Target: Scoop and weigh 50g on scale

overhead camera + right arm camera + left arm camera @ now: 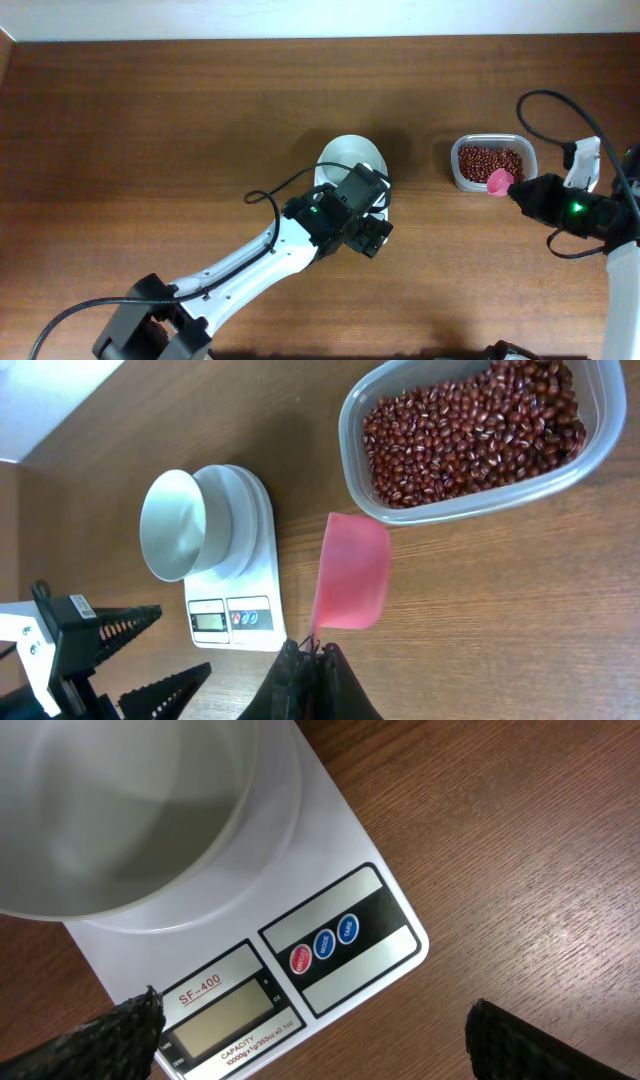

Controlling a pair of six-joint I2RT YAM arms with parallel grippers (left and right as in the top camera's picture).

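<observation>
Overhead: left arm (260,258) over the scale (350,158), jaws wide; right jaws tight on pink scoop (499,182) near beans (488,160).

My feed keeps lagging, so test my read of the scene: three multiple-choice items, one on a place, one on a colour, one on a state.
1. Where do the beans lie?
A) in the clear tub
B) in the bowl on the scale
C) loose on the table

2. What colour is the scoop?
A) blue
B) pink
C) green

3. The right gripper has its fingers:
A) wide open
B) shut on the scoop
C) shut on the bowl

Answers:
1 A, the beans fill the tub and the bowl is bare.
2 B, the scoop is plainly pink.
3 B, its handle runs in between the closed fingers.
</observation>
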